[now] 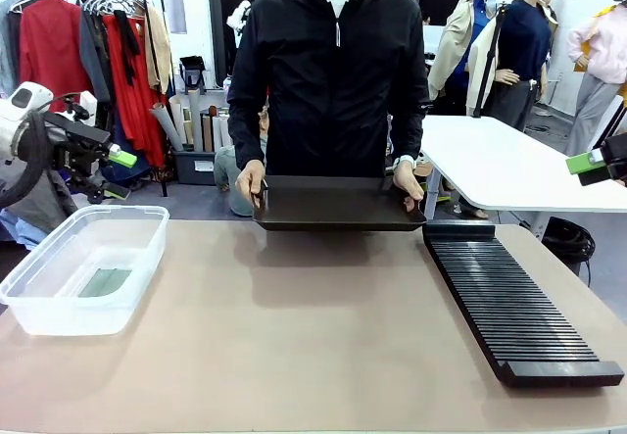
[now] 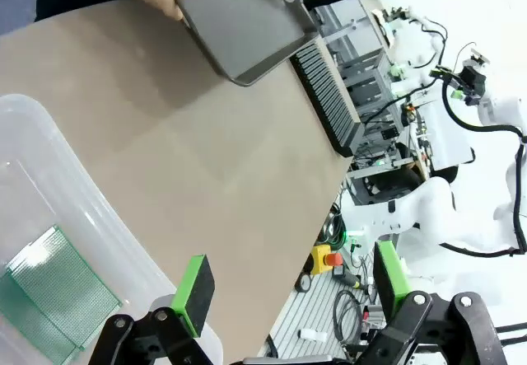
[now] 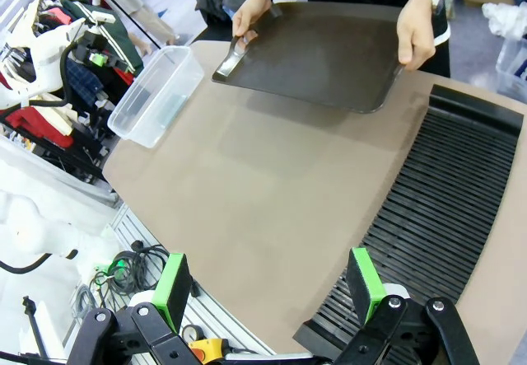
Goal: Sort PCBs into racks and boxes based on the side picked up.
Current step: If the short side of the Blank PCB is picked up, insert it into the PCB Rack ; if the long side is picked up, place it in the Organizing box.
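Note:
A clear box (image 1: 83, 267) stands at the table's left with two green PCBs (image 1: 105, 282) lying flat on its floor. The long black rack (image 1: 509, 302) lies along the right side, its slots bare. In the left wrist view my left gripper (image 2: 290, 287) hangs open above the box's (image 2: 49, 184) near edge, with the grid-faced PCBs (image 2: 53, 287) below and to the left. My right gripper (image 3: 268, 287) is open over the table edge beside the rack's (image 3: 445, 208) near end. From the front, both grippers (image 1: 113, 156) (image 1: 588, 163) are held back off the table sides.
At the far edge a person holds a dark shallow tray (image 1: 338, 204) in both hands, tilted toward the table. The tray (image 3: 321, 48) hovers above the surface. The brown tabletop (image 1: 294, 336) between box and rack is bare. A white table (image 1: 500, 165) stands behind on the right.

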`<action>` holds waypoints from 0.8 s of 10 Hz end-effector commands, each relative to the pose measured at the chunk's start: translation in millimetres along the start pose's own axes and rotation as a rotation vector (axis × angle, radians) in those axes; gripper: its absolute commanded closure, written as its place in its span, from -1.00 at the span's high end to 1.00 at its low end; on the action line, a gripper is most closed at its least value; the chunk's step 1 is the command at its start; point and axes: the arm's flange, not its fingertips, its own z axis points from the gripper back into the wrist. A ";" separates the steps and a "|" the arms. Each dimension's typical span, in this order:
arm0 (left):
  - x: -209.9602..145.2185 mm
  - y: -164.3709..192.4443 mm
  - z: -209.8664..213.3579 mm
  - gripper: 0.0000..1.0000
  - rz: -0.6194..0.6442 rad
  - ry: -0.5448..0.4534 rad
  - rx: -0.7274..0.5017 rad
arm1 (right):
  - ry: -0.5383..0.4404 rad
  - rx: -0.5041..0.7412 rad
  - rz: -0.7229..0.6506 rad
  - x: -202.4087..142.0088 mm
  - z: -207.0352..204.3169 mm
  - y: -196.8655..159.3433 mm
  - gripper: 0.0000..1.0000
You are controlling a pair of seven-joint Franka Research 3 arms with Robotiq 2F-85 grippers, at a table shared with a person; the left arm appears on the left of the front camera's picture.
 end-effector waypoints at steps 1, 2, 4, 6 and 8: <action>-33.3 -17.2 25.4 1.00 -0.068 -0.088 -0.043 | -0.029 0.020 0.015 2.4 -2.2 -0.4 1.00; -34.4 -18.2 25.6 1.00 -0.072 -0.089 -0.042 | -0.029 0.020 0.015 2.4 -2.2 -0.4 1.00; -37.5 -27.0 26.8 1.00 -0.087 -0.107 -0.029 | -0.029 0.020 0.015 2.4 -2.2 -0.4 1.00; -36.3 -48.9 26.7 1.00 -0.114 -0.104 0.026 | -0.029 0.020 0.015 2.4 -2.2 -0.4 1.00; -33.3 -59.3 28.3 1.00 -0.138 -0.101 0.037 | -0.029 0.020 0.015 2.4 -2.2 -0.4 1.00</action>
